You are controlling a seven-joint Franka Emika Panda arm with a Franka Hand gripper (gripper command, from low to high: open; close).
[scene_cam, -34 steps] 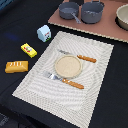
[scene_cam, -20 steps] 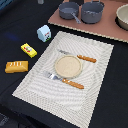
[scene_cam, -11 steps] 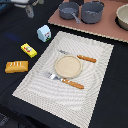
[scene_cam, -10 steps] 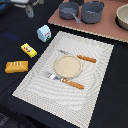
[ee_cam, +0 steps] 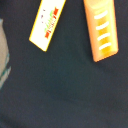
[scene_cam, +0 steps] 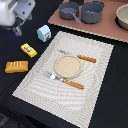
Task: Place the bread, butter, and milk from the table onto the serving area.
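The milk (scene_cam: 44, 33), a small white and light-blue carton, stands just off the far left corner of the striped serving area (scene_cam: 95, 95). The yellow butter (scene_cam: 29, 50) and the orange ridged bread (scene_cam: 16, 66) lie on the dark table at the exterior view's left of the mat. The tan plate (scene_cam: 68, 65) sits at the mat's centre. My gripper (scene_cam: 19, 29) hangs above the table beyond the butter, left of the milk, open and empty. The wrist view shows the butter (ee_cam: 47, 25) and the bread (ee_cam: 102, 30); a finger shows at the left edge there.
A knife (scene_cam: 86, 58) and a fork (scene_cam: 70, 82) with orange handles lie beside the plate. A brown board (scene_cam: 107, 31) at the back carries two grey pots (scene_cam: 70, 10) (scene_cam: 92, 11). A pale bowl (scene_cam: 122, 16) sits at the far right.
My arm has come into view at the exterior view's top left and moved down toward the milk and butter. The bread, butter and milk have not moved.
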